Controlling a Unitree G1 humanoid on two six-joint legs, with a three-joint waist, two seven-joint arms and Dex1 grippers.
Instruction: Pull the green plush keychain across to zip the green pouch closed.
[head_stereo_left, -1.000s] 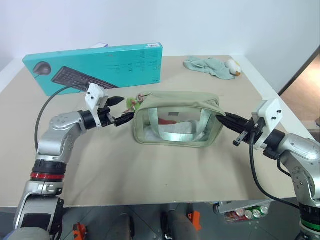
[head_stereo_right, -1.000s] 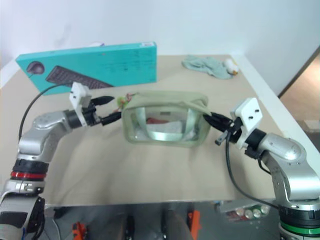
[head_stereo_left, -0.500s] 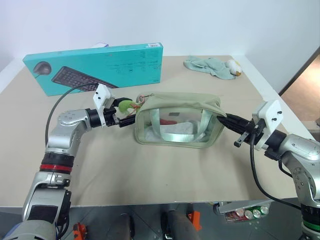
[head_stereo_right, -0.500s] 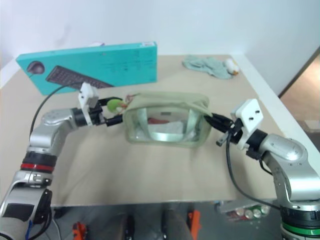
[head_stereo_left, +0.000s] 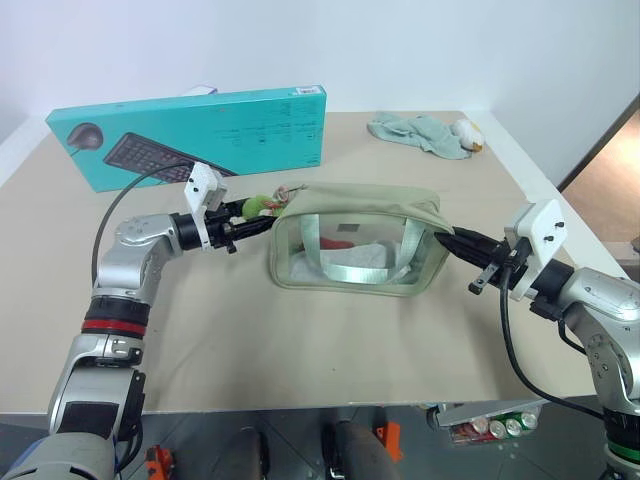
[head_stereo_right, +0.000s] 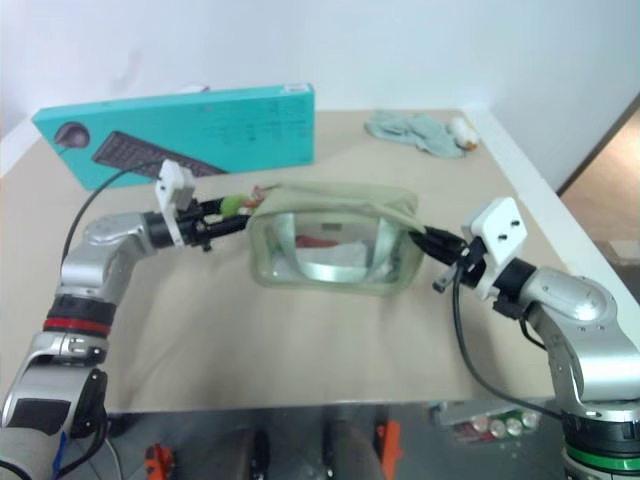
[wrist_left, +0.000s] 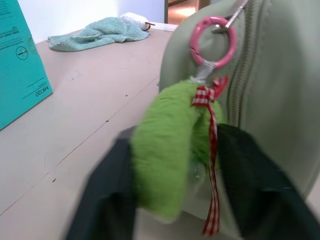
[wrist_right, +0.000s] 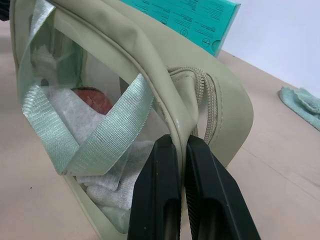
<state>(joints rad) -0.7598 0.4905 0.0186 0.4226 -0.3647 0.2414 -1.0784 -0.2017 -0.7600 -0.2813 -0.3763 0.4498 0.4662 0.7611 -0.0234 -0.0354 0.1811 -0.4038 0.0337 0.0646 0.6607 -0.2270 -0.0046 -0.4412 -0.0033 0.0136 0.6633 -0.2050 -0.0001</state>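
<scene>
A: Locate the green plush keychain (wrist_left: 167, 150).

B: Centre-left of frame, clamped by the left gripper (head_stereo_left: 243, 215). Soft, compressible; grip mid-body.

A: Green pouch (head_stereo_left: 360, 245)?

B: Centre of frame. Holds its box shape; right gripper (wrist_right: 182, 170) pinches its end seam.
</scene>
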